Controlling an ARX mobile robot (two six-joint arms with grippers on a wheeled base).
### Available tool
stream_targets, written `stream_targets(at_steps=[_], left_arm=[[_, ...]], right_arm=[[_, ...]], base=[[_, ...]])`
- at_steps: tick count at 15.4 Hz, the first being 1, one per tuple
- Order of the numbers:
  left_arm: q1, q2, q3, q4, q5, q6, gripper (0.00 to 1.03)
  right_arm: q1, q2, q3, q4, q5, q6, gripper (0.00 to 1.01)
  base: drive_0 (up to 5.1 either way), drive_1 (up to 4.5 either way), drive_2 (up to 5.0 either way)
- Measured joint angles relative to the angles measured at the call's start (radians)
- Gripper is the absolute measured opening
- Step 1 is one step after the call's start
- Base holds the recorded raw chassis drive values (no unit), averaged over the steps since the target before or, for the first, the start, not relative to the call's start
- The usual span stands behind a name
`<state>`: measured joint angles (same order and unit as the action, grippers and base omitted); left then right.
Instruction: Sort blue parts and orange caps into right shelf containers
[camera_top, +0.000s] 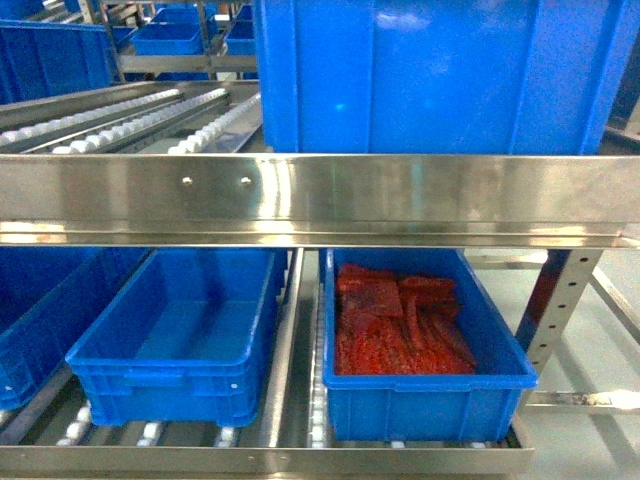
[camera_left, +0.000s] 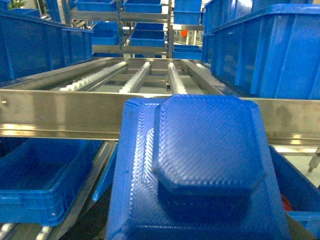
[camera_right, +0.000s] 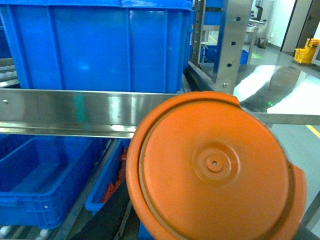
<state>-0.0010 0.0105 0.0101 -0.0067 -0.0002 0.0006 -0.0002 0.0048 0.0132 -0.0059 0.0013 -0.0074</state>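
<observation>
A blue part (camera_left: 200, 165), a ridged square piece with a raised octagonal centre, fills the left wrist view and hangs in the air in front of the shelf rail. It hides my left gripper's fingers. A round orange cap (camera_right: 210, 170) fills the right wrist view in the same way and covers my right gripper's fingers. On the lower shelf stand three blue containers. The middle one (camera_top: 170, 375) shows a bare floor, and the right one (camera_top: 430, 405) holds a heap of orange-red pieces (camera_top: 400, 325). Neither gripper shows in the head view.
A wide steel rail (camera_top: 320, 195) crosses in front of the shelf above the three containers. A large blue bin (camera_top: 440, 75) stands on the upper roller level at the right. More blue bins (camera_top: 40, 310) sit at the far left, and a perforated steel post (camera_top: 560, 300) stands at the right.
</observation>
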Motion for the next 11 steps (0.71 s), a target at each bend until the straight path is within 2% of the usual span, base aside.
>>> stream_targets(at_steps=[11], left_arm=[[0.0,0.0,0.0,0.0,0.0,0.0,0.43]], right_arm=[[0.0,0.0,0.0,-0.001,0.0,0.0,0.44]], base=[[-5.0,2.48,2.5]])
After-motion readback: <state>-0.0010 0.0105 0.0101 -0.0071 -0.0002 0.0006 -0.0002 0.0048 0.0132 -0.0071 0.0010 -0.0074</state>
